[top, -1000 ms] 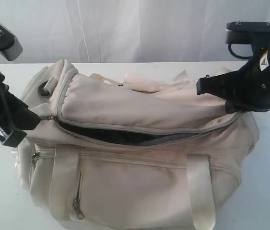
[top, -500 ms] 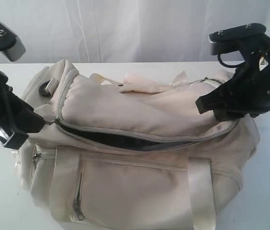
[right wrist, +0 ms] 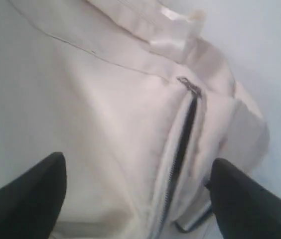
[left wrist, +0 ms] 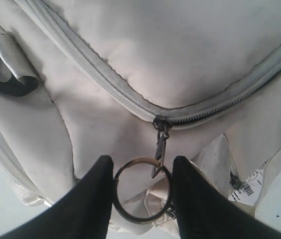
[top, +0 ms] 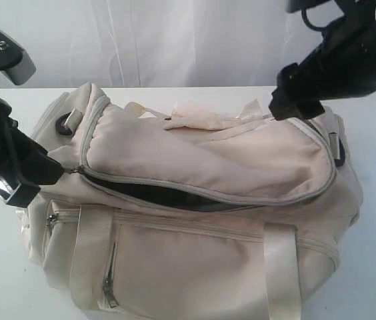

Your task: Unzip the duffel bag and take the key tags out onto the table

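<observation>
The cream-white duffel bag lies on the white table. Its main zipper is undone along the front, leaving a dark gap under the top flap. My left gripper is at the bag's left end, shut on the metal pull ring that hangs from the zipper slider; its own view shows the gripper with one finger on each side of the ring. My right gripper hangs open above the bag's right end; the right gripper holds nothing. The key tags are hidden.
A white curtain backs the table. A black strap ring sits near the left end of the bag. A side-pocket zipper runs down the front face. Webbing handles lie across the top.
My right gripper has lifted up and off the bag's right end. The top flap has settled lower there. The left gripper keeps its hold on the pull ring.
</observation>
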### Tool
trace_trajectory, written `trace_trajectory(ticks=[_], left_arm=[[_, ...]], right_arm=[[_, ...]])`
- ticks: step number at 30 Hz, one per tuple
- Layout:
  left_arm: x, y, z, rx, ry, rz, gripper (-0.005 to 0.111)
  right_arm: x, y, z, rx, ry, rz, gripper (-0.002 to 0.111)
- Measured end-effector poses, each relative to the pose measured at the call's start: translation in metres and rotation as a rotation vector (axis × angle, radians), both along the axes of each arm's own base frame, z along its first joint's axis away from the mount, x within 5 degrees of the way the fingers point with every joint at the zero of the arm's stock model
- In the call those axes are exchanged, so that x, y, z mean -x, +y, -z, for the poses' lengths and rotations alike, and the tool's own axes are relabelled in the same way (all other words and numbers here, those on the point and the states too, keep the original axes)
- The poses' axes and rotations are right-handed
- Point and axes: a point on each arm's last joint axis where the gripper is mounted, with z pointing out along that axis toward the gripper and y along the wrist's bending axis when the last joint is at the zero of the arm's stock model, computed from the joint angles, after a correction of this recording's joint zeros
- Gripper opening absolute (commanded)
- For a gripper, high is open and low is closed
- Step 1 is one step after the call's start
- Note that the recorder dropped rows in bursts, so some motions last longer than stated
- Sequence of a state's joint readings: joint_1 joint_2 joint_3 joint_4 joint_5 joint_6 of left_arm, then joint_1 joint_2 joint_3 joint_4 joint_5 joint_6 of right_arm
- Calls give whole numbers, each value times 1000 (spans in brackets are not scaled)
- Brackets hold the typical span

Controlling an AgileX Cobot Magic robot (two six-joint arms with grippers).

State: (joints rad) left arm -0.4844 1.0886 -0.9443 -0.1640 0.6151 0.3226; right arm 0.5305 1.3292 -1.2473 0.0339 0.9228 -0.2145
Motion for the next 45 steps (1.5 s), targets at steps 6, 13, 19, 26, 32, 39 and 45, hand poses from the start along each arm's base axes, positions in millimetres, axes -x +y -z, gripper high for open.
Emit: trace_trajectory(ticks=[6,13,19,26,32,39,45], left_arm=[[0,0,0,0,0,0,0],[0,0,0,2,1,0,0],[0,0,0,3,2,0,0],[0,0,0,3,2,0,0],[0,0,0,3,2,0,0],[-6,-2,-4,11,-107,23,0],[-18,-6,0,-6,-113,21,0]], right_arm=[[45,53,-16,-150,-34,-657,66],[82,105,1,35,-320,-962,79],[76,155,54,174,-317,-981,78],[71,182,89,162,-285,-949,48],[70,182,90,167,-284,-949,0],[71,181,90,161,-264,-930,0],[71,181,91,157,-254,-917,0]])
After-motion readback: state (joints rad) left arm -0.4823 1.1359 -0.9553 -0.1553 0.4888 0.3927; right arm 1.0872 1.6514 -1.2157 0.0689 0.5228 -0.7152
